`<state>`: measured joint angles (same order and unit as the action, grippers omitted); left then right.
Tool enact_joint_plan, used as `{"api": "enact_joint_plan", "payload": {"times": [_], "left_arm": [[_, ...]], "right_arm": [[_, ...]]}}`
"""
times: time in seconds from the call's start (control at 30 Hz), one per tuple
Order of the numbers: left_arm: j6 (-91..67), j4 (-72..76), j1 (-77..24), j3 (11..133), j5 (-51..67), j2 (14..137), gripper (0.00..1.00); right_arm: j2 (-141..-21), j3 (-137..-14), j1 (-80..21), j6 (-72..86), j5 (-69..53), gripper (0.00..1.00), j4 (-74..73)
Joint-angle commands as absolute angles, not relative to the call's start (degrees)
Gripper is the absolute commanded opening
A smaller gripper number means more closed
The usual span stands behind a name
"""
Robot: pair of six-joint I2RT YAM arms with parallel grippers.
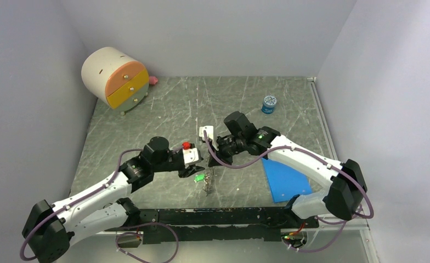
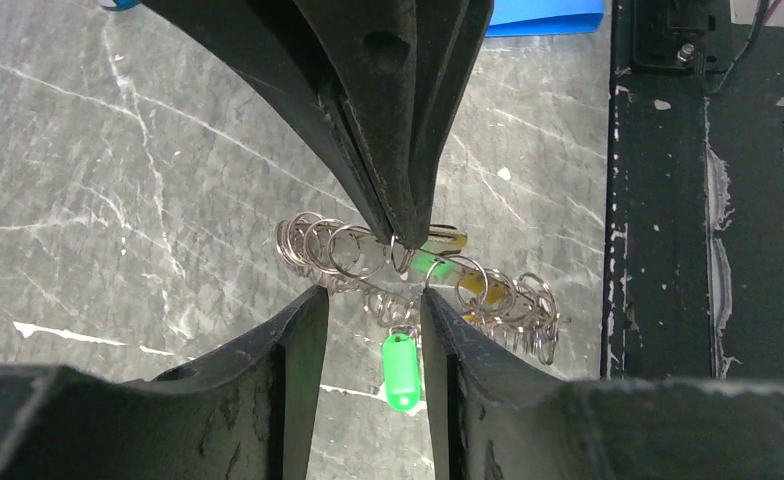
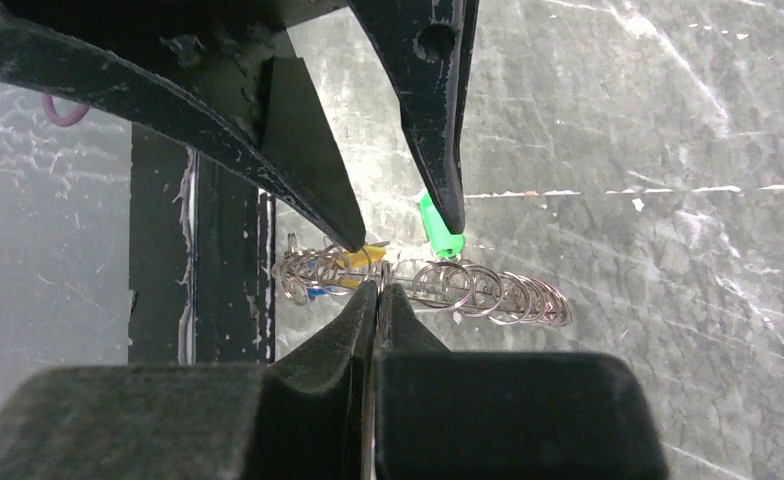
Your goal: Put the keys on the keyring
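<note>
Right tool [image 3: 376,292] pinched shut on the keyring [image 3: 488,290]; left tool [image 2: 373,300] parted either side of the green key [image 2: 401,372] dangling under the keyring; key looks hung; next, left should move in and close.

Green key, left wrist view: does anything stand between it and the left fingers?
Nothing visible. The green key lies in the open gap between the left fingers; the right fingers, shut on the keyring, are beyond.

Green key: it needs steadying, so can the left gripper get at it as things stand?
Probably yes. The left gripper is open, and the green key appears to dangle between its jaws with nothing blocking it. The right gripper, shut on the keyring close by, leaves little room.
</note>
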<state>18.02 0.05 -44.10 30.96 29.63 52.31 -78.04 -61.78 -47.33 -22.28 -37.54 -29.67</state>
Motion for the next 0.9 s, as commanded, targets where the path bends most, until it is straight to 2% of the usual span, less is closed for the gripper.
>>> {"api": "enact_joint_plan", "payload": {"times": [0.0, 0.2, 0.33, 0.43, 0.6, 0.77, 0.87], "left_arm": [[20.2, 0.5, -44.5, 33.7, 32.7, 52.0, 0.43], [18.5, 3.9, -44.4, 33.5, 36.1, 54.0, 0.35], [18.2, 5.9, -44.8, 33.5, 37.1, 55.7, 0.32], [18.4, 6.4, -45.1, 33.6, 37.1, 56.7, 0.25], [17.7, 7.7, -45.2, 33.8, 37.3, 57.5, 0.23], [17.6, 8.0, -45.3, 33.5, 36.7, 56.9, 0.06], [17.4, 7.5, -45.3, 33.4, 36.2, 56.0, 0.04]], "right_arm": [[-76.1, -65.0, -47.6, -24.2, -37.5, 0.00, -30.0], [-76.2, -65.1, -47.7, -24.0, -39.2, 0.00, -29.2], [-76.0, -64.6, -47.7, -23.5, -40.1, 0.00, -28.1], [-76.1, -64.5, -47.7, -23.5, -40.1, 0.00, -28.1], [-76.8, -64.9, -47.7, -23.9, -40.0, 0.00, -28.6], [-77.0, -64.5, -47.7, -23.8, -40.4, 0.00, -27.7], [-77.0, -64.4, -47.7, -24.0, -40.0, 0.00, -27.6]]}}
